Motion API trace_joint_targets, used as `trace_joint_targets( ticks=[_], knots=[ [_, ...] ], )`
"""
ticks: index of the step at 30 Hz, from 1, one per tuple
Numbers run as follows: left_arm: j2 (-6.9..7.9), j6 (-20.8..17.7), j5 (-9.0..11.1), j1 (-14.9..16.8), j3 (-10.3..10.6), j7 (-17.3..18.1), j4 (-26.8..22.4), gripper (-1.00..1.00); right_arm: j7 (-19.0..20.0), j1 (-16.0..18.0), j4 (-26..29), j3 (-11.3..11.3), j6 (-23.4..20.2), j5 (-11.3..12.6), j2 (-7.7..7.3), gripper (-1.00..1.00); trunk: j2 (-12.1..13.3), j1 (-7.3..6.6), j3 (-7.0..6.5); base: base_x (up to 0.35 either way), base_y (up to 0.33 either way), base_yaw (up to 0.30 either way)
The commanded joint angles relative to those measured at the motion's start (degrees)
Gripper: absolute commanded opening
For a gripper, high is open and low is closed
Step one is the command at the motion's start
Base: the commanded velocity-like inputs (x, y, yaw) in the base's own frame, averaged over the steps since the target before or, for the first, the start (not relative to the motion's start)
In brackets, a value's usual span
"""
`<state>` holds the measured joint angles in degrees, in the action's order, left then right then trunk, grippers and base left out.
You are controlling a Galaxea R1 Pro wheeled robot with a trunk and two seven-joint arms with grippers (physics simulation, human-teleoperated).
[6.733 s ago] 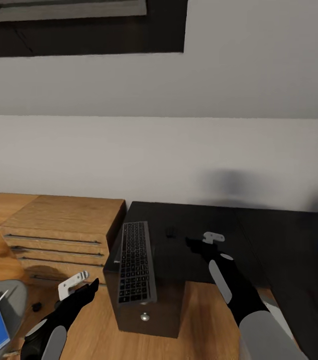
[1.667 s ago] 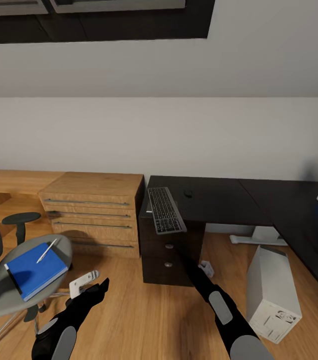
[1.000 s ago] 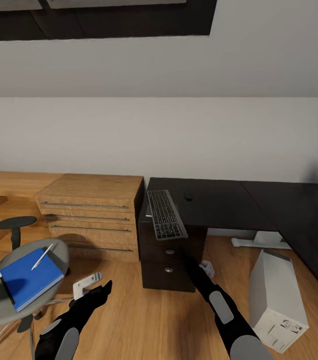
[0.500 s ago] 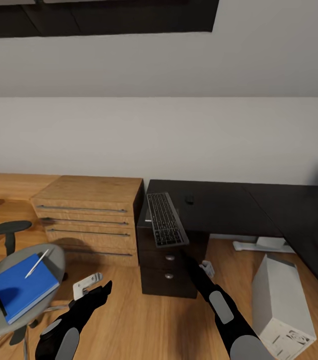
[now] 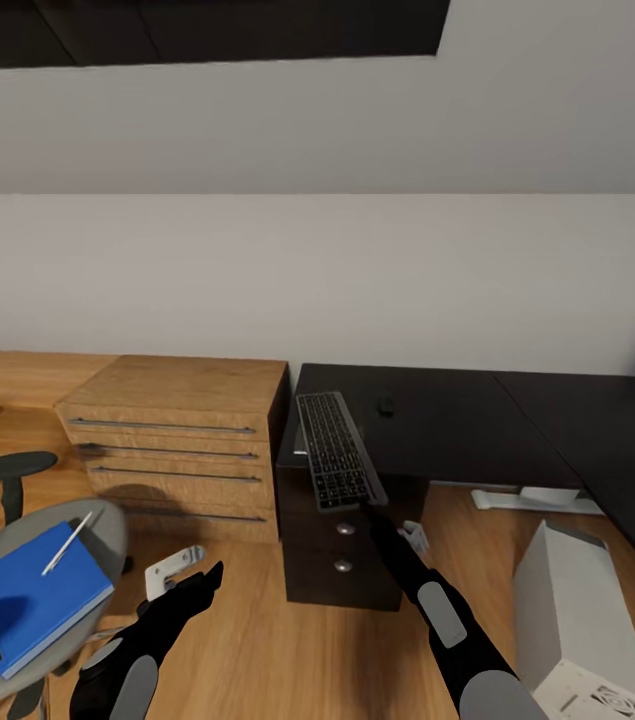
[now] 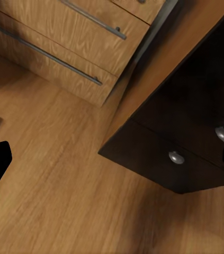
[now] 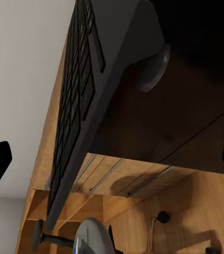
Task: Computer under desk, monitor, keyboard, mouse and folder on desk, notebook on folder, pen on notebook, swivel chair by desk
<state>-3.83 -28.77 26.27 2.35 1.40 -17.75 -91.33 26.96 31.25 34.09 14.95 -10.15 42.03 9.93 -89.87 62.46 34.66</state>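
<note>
The keyboard (image 5: pixel 337 452) lies on the black desk (image 5: pixel 457 425), its near end sticking out past the front edge. The small dark mouse (image 5: pixel 385 406) sits just to the right of it. On the floor at the right stands the grey computer (image 5: pixel 582 615). The swivel chair (image 5: pixel 107 530) at lower left carries the blue folder (image 5: pixel 37 597) with the pen (image 5: pixel 67 543) on top. The notebook is hidden and the monitor is out of view. My left gripper (image 5: pixel 189 570) (image 6: pixel 112 164) hangs open over the floor. My right gripper (image 5: pixel 407 535) (image 7: pixel 112 159) is open, low in front of the desk drawers under the keyboard (image 7: pixel 77 111).
A light wooden drawer unit (image 5: pixel 177 440) with bar handles stands against the desk's left side. The desk drawers have round silver knobs (image 5: pixel 344 529). A white foot (image 5: pixel 532 497) rests on the floor under the desk. Bare wood floor (image 5: pixel 287 650) lies between chair and computer.
The whole view has shifted: the camera backed away from the desk, then crept forward, pushing chair and computer outward. My right gripper left the desktop and dropped low. Both stay open.
</note>
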Motion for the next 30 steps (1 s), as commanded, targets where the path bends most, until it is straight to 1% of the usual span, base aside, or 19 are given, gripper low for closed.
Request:
trace_joint_targets(
  ticks=[1,11,30],
  knots=[
    [0.02,-0.1,0.6,0.0,0.0,-0.5,-0.1,1.0,0.2,0.0,0.0,0.3,-0.6,0.5,0.07,1.0,0.0,0.01,0.06,0.061,0.022,0.0],
    [0.04,-0.1,0.6,0.0,0.0,-0.6,0.0,1.0,0.2,0.0,0.0,0.3,-0.6,0.5,0.07,1.0,0.0,0.01,0.06,0.101,0.075,0.0],
    [-0.01,-0.1,0.6,0.1,0.0,-0.6,0.0,1.0,0.3,0.1,0.0,0.3,-0.6,0.5,0.07,1.0,0.0,0.01,0.06,0.006,0.004,0.0]
  ],
)
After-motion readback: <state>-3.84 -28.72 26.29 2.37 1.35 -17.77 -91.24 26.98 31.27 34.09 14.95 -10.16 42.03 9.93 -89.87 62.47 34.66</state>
